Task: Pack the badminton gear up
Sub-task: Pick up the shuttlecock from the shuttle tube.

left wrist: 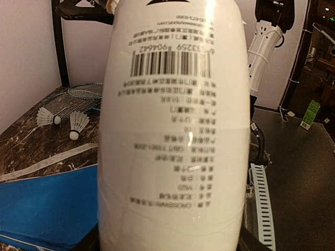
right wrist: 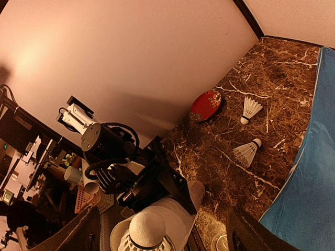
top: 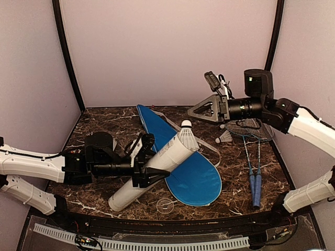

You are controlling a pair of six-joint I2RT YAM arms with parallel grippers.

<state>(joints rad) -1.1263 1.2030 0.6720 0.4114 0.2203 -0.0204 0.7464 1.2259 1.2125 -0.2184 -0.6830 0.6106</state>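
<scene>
Pale lilac walls close in a dark marbled tabletop (top: 104,123). From above, the left hand (top: 148,168) is clamped around the middle of the white tube (top: 170,154), which runs diagonally across the blue cover (top: 196,180). A seated shuttlecock (top: 187,129) sticks out of the tube end farthest from that hand, cork outward. A clear round lid (top: 165,205) lies on the tabletop just on the near side of the hand. The right hand (top: 194,111) hangs raised beyond the tube's far end, holding nothing. Below it and out to its right, the two rackets (top: 254,157) lie side by side with their blue handles toward the near edge. Two loose shuttlecocks rest beside their heads.

In the left wrist view the tube fills the space between the hand's dark fingers (left wrist: 251,243). Its barcode and small print face the camera. Beyond the hand to the left, two loose shuttlecocks (left wrist: 77,124) sit near the racket heads. The blue cover lies closer in, at lower left.

In the right wrist view the hand's fingers (right wrist: 73,235) stand wide apart with nothing between them. The seated shuttlecock shows past them in the tube mouth, just this side of the black left hand. Farther out, the two loose shuttlecocks lie apart on the marble. A red oval object (right wrist: 205,104) rests against the wall behind them, and the cover's edge runs down the right side.
</scene>
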